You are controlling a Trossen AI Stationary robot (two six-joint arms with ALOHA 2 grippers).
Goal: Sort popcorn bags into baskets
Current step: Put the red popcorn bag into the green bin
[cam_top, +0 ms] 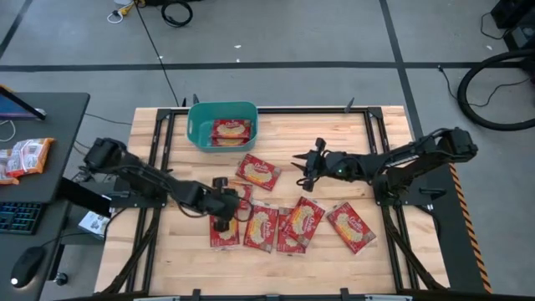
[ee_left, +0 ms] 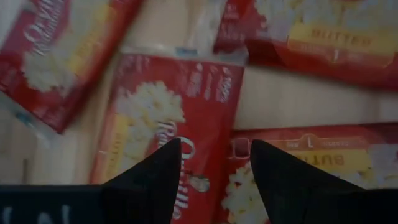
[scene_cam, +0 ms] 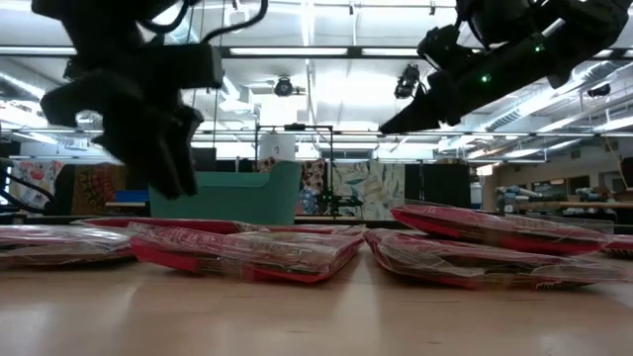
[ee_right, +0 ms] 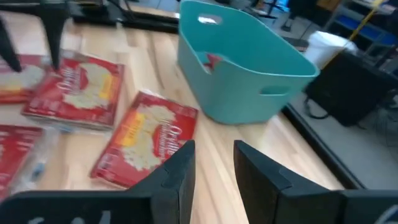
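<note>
Teal plastic marks the target from overhead: the basket point(cam_top: 221, 125) sits at the far edge of the wooden table point(cam_top: 384, 251), and I can see two popcorn bags point(cam_top: 231, 130) already lying inside it. Another packet point(cam_top: 258, 171) lies alone just in front of the basket, while a loose cluster of red bags point(cam_top: 284, 226) spreads across the table's near middle. My left gripper point(cam_top: 224, 209) hangs over the cluster's left end, above the leftmost bag point(cam_top: 223, 232). My right gripper point(cam_top: 303, 167) points toward the basket, over bare wood right of the lone packet, fingers spread and holding nothing.

At table height, the red packets point(scene_cam: 247, 252) lie flat across the foreground, the basket point(scene_cam: 237, 193) stands behind them, and the left gripper point(scene_cam: 163, 148) hangs dark above the left packets without touching them. The right gripper point(scene_cam: 415, 114) rides well above the table.

From my left wrist camera, the two dark fingers point(ee_left: 152, 180) stand apart and empty, framing a red packet point(ee_left: 174, 137) directly beneath; more bags point(ee_left: 323, 37) surround it.

From my right wrist camera, the fingers point(ee_right: 180, 171) are parted with nothing between them, aimed toward a packet point(ee_right: 146, 137) beside the basket point(ee_right: 242, 68), where a red bag point(ee_right: 211, 61) peeks over the rim.
</note>
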